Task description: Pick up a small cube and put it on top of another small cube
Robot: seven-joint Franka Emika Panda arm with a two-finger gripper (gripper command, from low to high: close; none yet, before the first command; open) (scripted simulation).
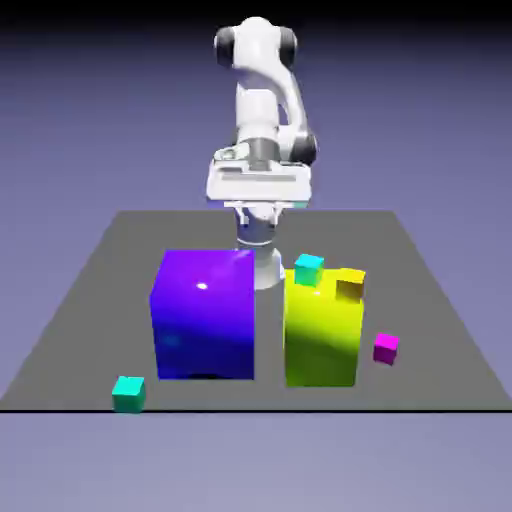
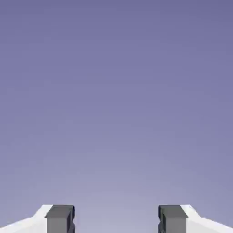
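Your gripper (image 2: 116, 220) stands open in the hand view, its two grey fingertips (image 2: 59, 219) well apart with nothing between them, only plain blue-violet backdrop ahead. In the exterior view the hand sits high at twelve o'clock, above the far edge of the grey table (image 1: 80, 300), well clear of every block. Below it at about seven o'clock you see the big blue block (image 1: 203, 315), and just beside that, at five o'clock, the big yellow block (image 1: 322, 335). The small light cyan cube (image 1: 309, 269) rests on the yellow block's top, at its far left corner. The small magenta cube (image 1: 386, 347) lies on the table just at three o'clock of the yellow block. A greener teal cube (image 1: 128, 393) sits near the table's front edge, at seven o'clock of the blue block
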